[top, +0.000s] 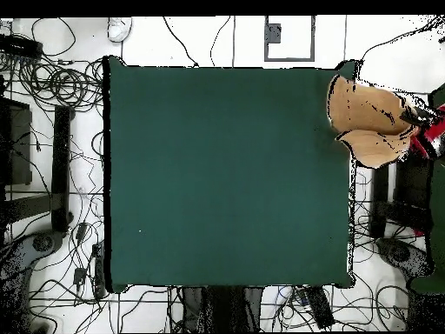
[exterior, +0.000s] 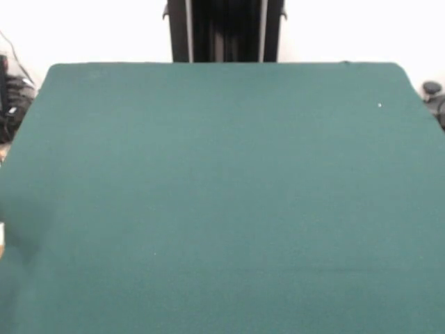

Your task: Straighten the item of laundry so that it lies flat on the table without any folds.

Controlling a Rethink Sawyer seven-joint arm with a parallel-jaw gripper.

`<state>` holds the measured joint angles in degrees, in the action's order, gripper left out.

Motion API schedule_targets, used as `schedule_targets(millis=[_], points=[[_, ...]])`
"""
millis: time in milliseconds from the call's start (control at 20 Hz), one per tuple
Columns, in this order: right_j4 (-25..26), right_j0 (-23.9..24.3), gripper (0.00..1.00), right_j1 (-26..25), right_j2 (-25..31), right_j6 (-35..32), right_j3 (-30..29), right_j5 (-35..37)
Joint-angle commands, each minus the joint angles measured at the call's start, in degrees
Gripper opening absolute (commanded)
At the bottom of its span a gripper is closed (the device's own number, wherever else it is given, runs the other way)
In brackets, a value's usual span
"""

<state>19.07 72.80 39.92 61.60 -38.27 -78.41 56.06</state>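
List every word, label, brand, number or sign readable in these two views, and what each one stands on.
None: no readable text in either view.
Table: plain green surface, no print or markings.
Towel: held at the table's edge by my gripper in the overhead view; no tag or label can be made out on it.
Robot pedestal: dark, no legible lettering.
Gear and cables on the floor: any labels are too small to read.

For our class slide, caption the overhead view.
Tan towel overlapping the green table's right edge, the robot's gripper holding it.
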Motion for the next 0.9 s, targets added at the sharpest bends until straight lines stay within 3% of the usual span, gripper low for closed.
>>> schedule_targets(millis=[50,200,900], points=[[-1.93,-6.48,0.00,8.20,-8.16,-24.47,-12.66,-7.51],[-3.29,-7.86,0.00,12.71,-9.64,-27.07,-15.33,-8.19],[-6.33,-9.88,0.00,22.82,-12.43,-29.79,-25.15,-15.68]])
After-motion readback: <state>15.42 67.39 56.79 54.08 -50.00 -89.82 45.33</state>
